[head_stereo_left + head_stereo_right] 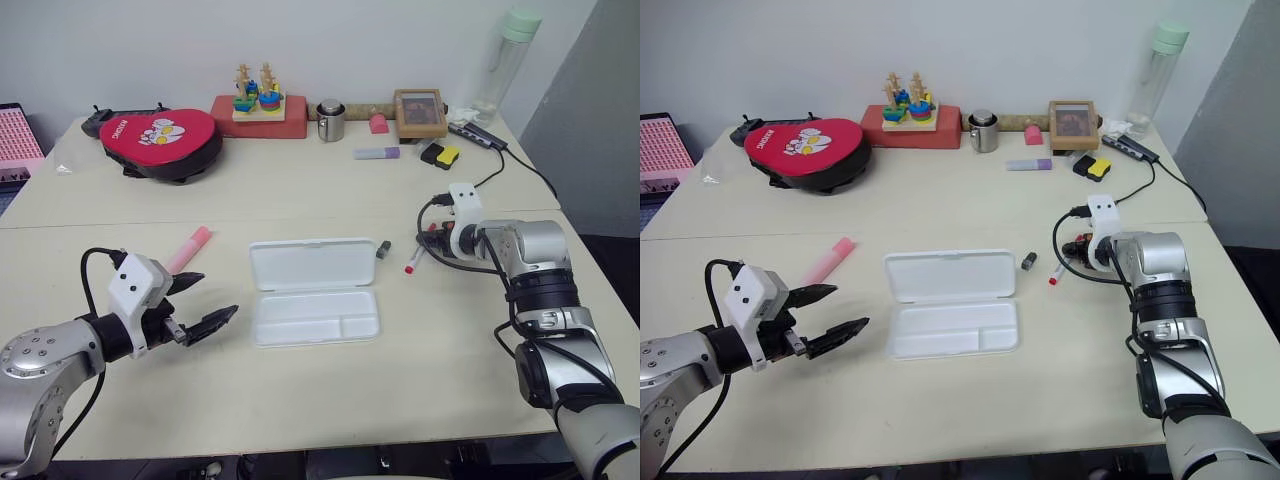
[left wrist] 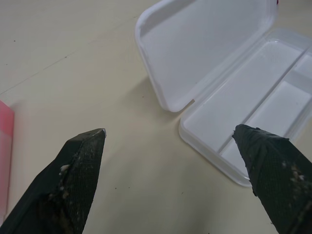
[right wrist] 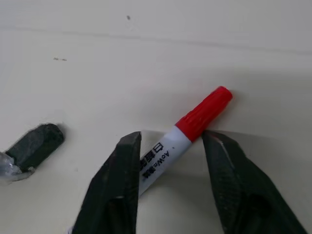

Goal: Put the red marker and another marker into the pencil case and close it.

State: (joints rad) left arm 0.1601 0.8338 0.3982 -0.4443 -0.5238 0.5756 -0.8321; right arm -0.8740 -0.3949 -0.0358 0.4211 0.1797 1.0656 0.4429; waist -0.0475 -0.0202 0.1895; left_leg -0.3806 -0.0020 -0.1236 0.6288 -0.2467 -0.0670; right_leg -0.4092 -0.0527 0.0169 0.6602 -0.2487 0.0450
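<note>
Red marker [image 3: 192, 134] first: it is lying flat on the worktop [image 1: 300, 400] between the two black fingers of the right gripper [image 3: 171, 146], which are sitting either side of its white barrel just behind the cap, partly closed around it, though I cannot tell whether they are pressing on it yet. A small dark cap-like piece [image 3: 34, 144] is lying just beside that gripper, toward the pencil case [image 1: 315, 292]. The case is sitting open between the two arms, lid folded back, its divided tray bare. The left gripper [image 1: 205, 305] is hovering with its jaws spread wide and holding nothing, the case just ahead of its tips and the pink highlighter [image 1: 188, 249] close on its outer side. By the look of it, the pickup of the first marker is the step in hand; next, the right gripper will need to be pinching the barrel firmly, lifting, and carrying it toward the tray.
</note>
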